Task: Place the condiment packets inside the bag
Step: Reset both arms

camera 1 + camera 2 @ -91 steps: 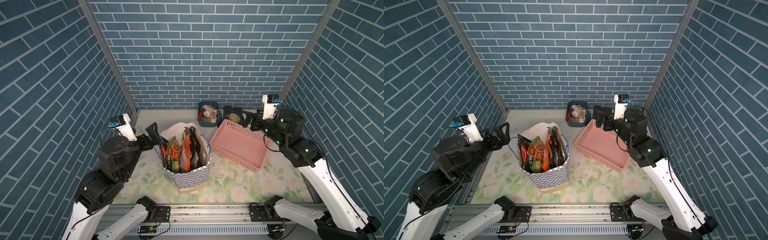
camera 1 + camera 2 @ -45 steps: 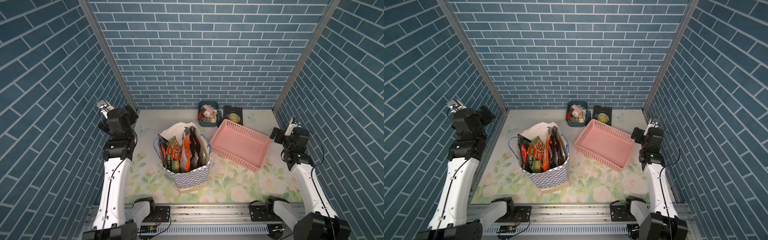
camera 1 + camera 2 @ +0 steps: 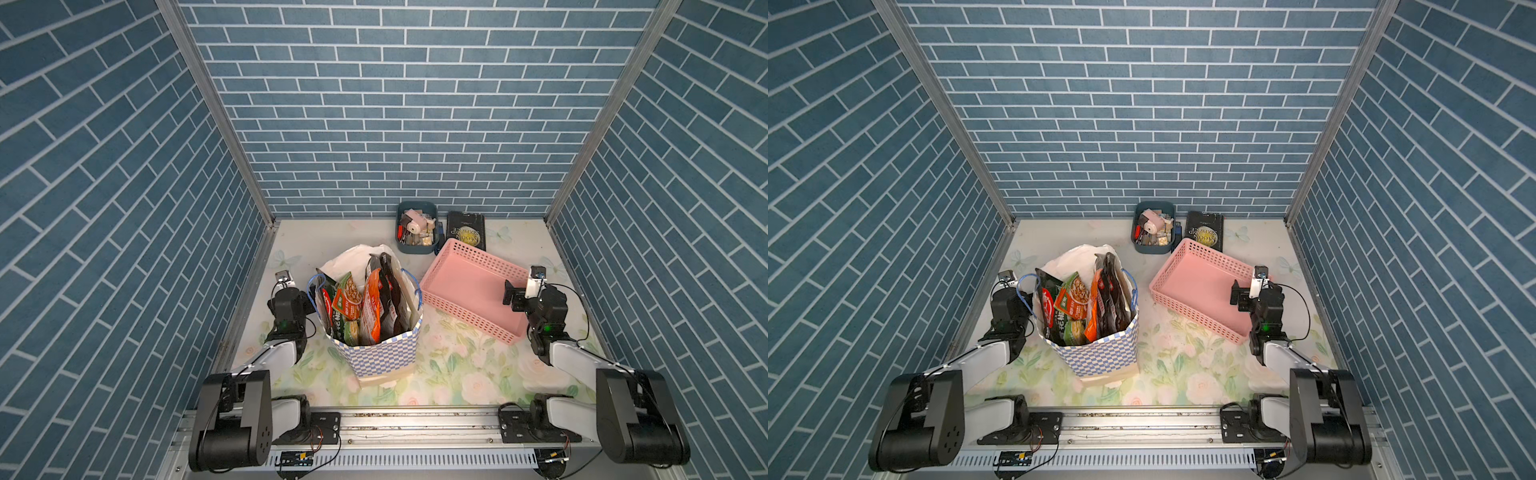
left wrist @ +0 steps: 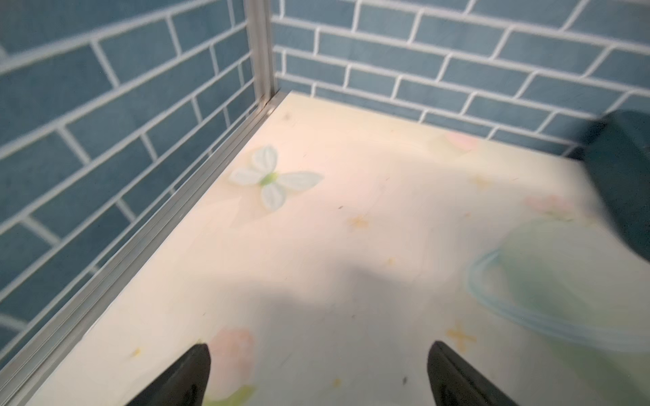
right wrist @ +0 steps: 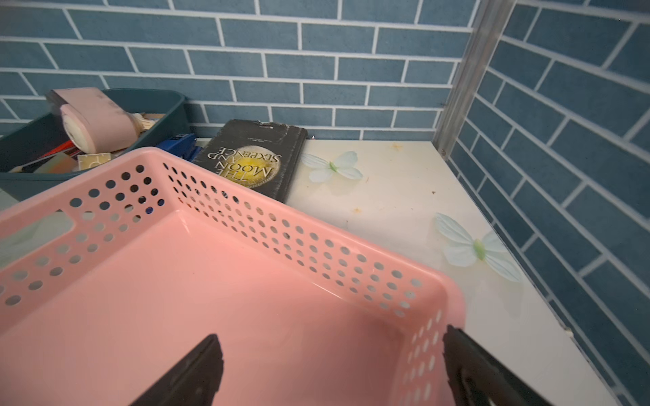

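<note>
Both top views show the bag, tall checkered blue-and-white paper with a tan base and blue cord handles, standing upright just beside the left claw, on the side toward the other arm. The packets stand on end inside it, glossy foil in black, orange-red and green; their lettering is too small to read. The right claw hangs over the near end of a pink plastic basket with perforated walls and nothing in it. Beyond that claw, by the back wall, sit a dark blue tub of small odds and ends and a black book. Everything rests on a flower-printed mat.

Left wrist view: the black fingers stand wide apart with nothing between them, only pale mat with a printed butterfly ahead. A blurred white shape with a blue loop, the bag, lies off to one side.

Right wrist view: these fingers are also spread wide, holding nothing, above the basket's smooth floor. Past the rim the book's cover reads "THE MOON AND SIXPENCE" on a gold disc, seen upside down. The tub holds a pink roll.
</note>
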`<state>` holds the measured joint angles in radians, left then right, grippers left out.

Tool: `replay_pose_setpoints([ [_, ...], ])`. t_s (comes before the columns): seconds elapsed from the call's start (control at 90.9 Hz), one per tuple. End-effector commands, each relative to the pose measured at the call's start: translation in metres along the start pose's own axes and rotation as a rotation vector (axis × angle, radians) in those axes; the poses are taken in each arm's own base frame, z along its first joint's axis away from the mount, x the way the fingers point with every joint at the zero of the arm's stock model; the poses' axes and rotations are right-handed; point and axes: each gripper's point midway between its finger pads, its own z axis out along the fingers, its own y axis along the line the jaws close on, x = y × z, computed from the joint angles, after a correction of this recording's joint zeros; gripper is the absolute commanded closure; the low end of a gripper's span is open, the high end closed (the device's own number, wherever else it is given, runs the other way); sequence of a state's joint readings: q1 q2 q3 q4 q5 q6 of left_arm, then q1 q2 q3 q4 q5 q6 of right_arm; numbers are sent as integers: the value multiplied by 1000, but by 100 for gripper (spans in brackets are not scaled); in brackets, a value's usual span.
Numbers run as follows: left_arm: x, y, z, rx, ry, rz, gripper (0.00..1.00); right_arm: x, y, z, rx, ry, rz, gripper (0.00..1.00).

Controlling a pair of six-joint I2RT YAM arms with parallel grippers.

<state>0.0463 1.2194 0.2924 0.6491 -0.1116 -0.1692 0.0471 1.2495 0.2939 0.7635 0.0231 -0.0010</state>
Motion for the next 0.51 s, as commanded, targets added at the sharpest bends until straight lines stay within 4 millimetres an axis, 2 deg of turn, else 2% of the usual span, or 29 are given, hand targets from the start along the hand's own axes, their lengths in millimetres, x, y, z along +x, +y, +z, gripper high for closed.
replay_pose_setpoints([
  [0.0,-53,-21,-22,111,-319,43,0,-10,0,0,27,-112,-31,0],
  [0.187,-32,-23,-25,128,-361,66,0,-16,2,7,37,-154,-60,0],
  [0.275,-26,-21,-25,122,-381,62,0,-8,2,14,41,-150,-63,0],
  [0.44,-16,-24,3,103,-254,82,0,-1,-4,14,56,-155,-32,0],
  [0.495,-19,-26,3,98,-272,88,0,1,-5,11,53,-159,-31,0],
])
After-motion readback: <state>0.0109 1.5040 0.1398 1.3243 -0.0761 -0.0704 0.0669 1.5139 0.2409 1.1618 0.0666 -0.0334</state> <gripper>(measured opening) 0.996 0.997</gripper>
